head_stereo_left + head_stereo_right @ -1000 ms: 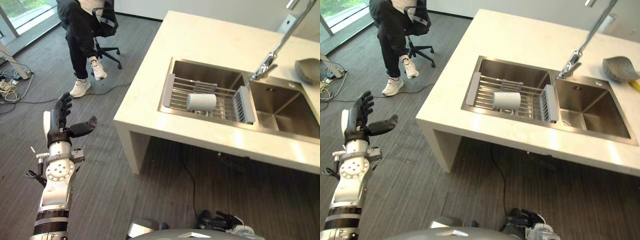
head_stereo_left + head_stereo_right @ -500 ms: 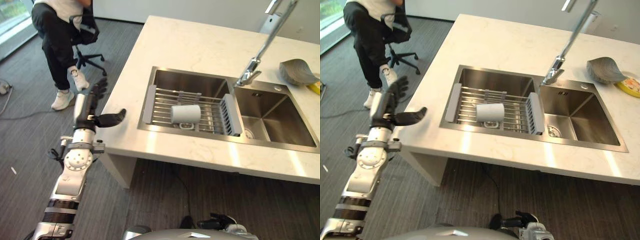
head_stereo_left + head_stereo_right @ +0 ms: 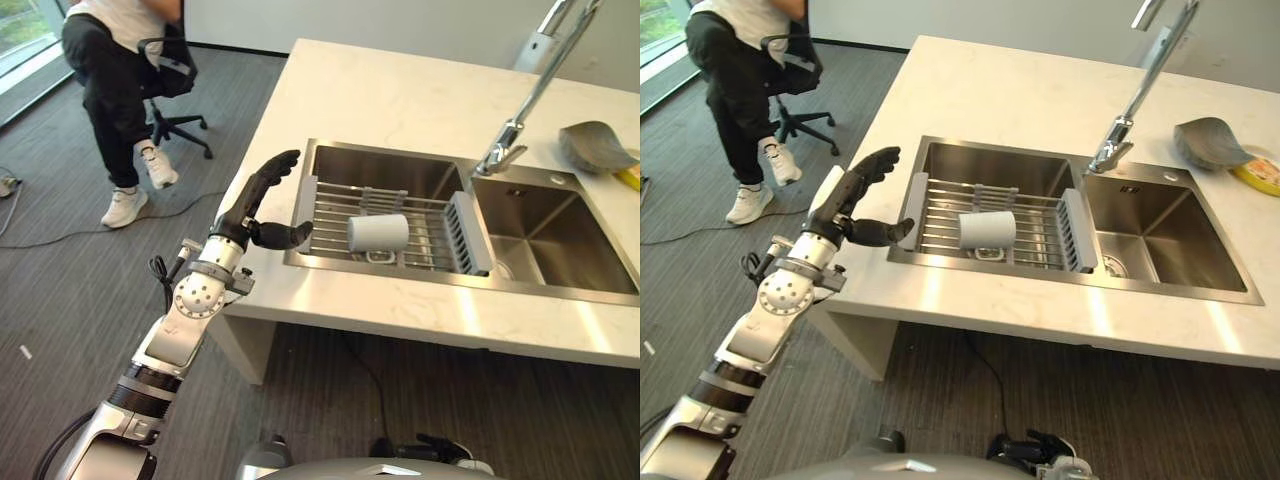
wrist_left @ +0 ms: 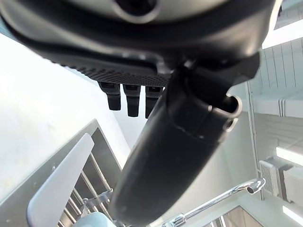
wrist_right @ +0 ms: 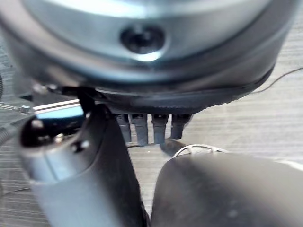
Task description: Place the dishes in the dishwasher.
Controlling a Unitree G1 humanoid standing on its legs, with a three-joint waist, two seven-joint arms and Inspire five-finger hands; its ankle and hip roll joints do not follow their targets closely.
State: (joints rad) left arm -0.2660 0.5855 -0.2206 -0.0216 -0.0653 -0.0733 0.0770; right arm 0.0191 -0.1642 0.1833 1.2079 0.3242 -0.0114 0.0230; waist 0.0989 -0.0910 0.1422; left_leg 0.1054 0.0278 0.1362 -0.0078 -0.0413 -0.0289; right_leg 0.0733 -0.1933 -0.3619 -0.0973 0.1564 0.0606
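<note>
White bench (image 3: 400, 100) carries a double sink (image 3: 560, 215); a pale cup (image 3: 378, 232) lies on its side on the wire rack (image 3: 335, 205) over the sink's left basin. Just left of that rack, the left hand (image 3: 255, 205) hovers with fingers spread, holding nothing. Right hand (image 5: 142, 125) faces the floor, fingers relaxed.

Grey striped carpet floor (image 3: 60, 300) surrounds a pale stone worktop (image 3: 400, 100). At far left, a person (image 3: 115, 90) sits on a black swivel chair (image 3: 170, 85) near a bright window (image 3: 20, 20).
</note>
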